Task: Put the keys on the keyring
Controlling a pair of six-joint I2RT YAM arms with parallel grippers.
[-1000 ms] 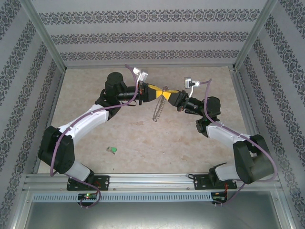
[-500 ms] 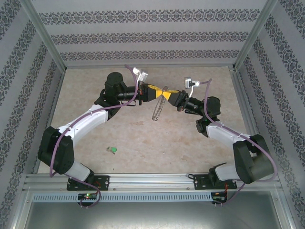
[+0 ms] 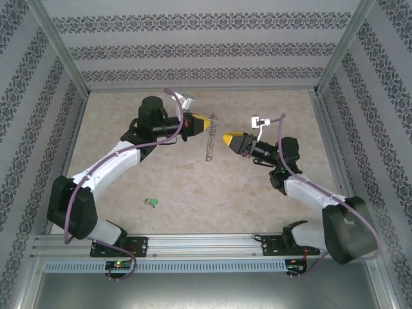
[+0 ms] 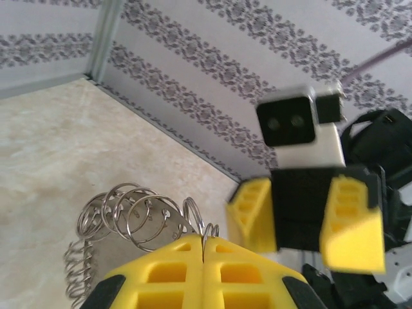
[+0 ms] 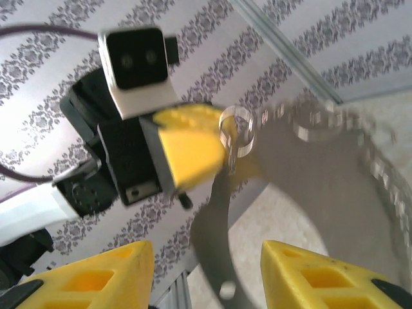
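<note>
Patterned walls (image 3: pixel 193 48) close in three sides of the pale, marbled surface (image 3: pixel 257 193). The left arm (image 3: pixel 106 164) and the right arm (image 3: pixel 309 193) both reach out over its far half and bend in towards each other.

The left claw (image 3: pixel 207 121) is pinched tight; from its own camera the two yellow fingers (image 4: pixel 167 277) sit flush together, with the wire of the keyring (image 3: pixel 208 143) caught in the seam between them. From above, the ring hangs edge-on below that claw, looking like a thin silvery chain (the coils of little rings crowd along it, clear of the surface as far as I can tell).

The right claw (image 3: pixel 226 138) faces it from just beside, its yellow fingers standing apart with nothing between them; it is near the ring but not touching it. Through the right wrist camera the ring is a blurred grey arc beyond the gap.

One small green-headed key (image 3: pixel 152 203) lies on the surface right beside a greyish one, well apart from both claws, nearer the left arm's base.
</note>
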